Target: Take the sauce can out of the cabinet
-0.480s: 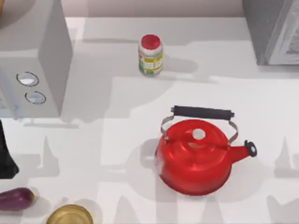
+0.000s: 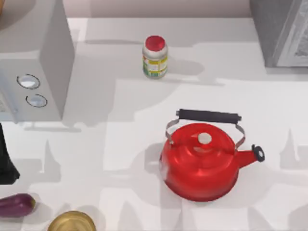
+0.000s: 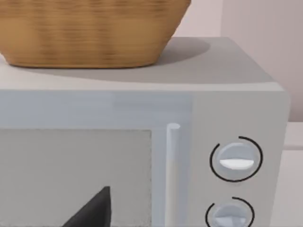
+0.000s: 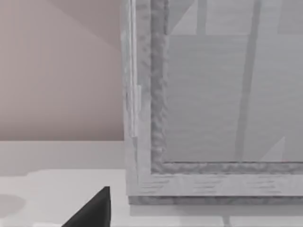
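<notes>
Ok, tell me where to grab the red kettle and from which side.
Take the kettle by its black handle, coming down from above. The bar stands clear of the lid and runs left to right, so fingers can likely close across its middle; the round body looks too wide.

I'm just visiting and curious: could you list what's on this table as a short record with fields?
cabinet: table's far right corner, front shut as the right wrist view shows it
sauce can: not seen
kettle: red, right of centre
jar: white, red cap, far middle
microwave: far left, basket on top
eggplant: near left
bowl: near edge
</notes>
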Motion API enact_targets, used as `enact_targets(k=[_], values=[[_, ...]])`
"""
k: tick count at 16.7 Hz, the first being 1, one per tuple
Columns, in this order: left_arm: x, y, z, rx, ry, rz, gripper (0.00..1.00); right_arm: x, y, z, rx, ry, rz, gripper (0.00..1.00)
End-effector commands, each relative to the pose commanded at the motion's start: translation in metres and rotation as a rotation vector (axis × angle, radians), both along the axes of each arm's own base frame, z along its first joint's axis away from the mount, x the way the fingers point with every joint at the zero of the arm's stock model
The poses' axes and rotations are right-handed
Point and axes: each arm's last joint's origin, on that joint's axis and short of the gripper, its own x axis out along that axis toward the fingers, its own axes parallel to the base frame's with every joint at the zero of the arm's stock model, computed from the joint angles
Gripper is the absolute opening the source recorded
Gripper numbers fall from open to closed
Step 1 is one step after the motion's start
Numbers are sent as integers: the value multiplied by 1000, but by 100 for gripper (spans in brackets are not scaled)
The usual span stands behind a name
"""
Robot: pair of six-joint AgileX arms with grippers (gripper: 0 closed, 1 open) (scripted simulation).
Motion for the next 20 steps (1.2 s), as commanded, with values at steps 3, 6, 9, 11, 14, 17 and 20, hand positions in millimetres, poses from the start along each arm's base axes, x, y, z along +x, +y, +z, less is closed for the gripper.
enact_targets(k=[3,6,9,11,14,17,20], values=[[0,0,0,0,0,0,100,9,3,59,-2,8,2,100],[0,0,0,0,0,0,100,29,8,125,-4,8,6,100],[0,0,0,0,0,0,100,56,16,187,-4,0,8,100],[0,0,0,0,0,0,100,76,22,223,-4,-9,9,100],[0,0,0,0,0,0,100,105,32,262,-1,-21,9,100],[0,0,0,0,0,0,100,130,40,285,0,-24,10,100],[0,0,0,0,0,0,100,146,46,293,0,-18,10,100]])
